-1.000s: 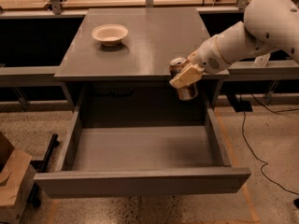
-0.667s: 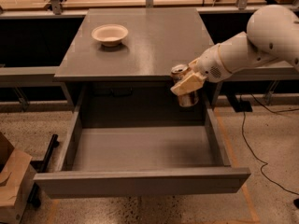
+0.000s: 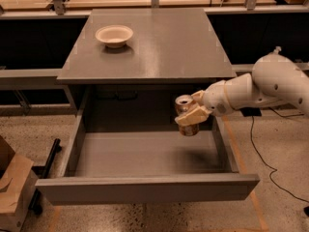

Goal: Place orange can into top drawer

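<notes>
The orange can (image 3: 186, 116) is upright, its silver top showing, held in my gripper (image 3: 192, 115), which is shut on it. The can hangs above the right rear part of the open top drawer (image 3: 145, 156), below the level of the cabinet top and clear of the drawer floor. The drawer is pulled far out, its grey inside bare and its flat front panel (image 3: 147, 188) nearest the camera. My white arm (image 3: 270, 86) reaches in from the right.
A cream bowl (image 3: 114, 35) sits on the grey cabinet top (image 3: 159, 47) at the back left. A cardboard box (image 3: 12, 187) stands on the floor at the lower left. A black cable (image 3: 258, 153) runs over the floor on the right.
My gripper has carried the can down from the cabinet top's front edge into the space above the drawer's right rear. The arm has dropped lower.
</notes>
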### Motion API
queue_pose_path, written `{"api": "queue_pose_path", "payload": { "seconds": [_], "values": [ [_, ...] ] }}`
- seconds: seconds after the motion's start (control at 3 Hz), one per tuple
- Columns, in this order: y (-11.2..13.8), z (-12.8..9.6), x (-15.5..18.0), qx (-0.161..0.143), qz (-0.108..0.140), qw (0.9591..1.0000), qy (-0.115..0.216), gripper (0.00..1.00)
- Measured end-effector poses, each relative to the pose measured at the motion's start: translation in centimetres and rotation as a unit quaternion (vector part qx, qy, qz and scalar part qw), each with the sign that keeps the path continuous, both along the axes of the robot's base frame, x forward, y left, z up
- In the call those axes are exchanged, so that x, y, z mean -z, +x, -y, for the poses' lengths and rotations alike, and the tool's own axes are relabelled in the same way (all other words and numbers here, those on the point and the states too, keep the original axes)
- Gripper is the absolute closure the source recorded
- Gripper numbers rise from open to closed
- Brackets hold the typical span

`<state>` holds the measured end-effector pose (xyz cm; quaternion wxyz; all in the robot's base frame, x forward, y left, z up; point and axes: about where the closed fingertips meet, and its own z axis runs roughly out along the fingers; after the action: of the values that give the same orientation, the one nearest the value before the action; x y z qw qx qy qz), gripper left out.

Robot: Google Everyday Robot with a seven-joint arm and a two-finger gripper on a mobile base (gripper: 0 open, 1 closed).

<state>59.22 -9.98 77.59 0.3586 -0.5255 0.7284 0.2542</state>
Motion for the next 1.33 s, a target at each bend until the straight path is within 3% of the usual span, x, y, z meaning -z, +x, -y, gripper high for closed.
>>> {"api": "queue_pose_path", "payload": {
  "seconds": [0.67,1.0,1.33],
  "values": [
    [-2.3,-0.2,6.7,-0.028,-0.005,0.9974,0.066,1.0],
    [-3.4,-0.8,8.6,-0.069,-0.011,0.9943,0.08,0.85],
    [-4.6,-1.3,9.8,-0.107,-0.017,0.9895,0.096,0.61]
  ]
}}
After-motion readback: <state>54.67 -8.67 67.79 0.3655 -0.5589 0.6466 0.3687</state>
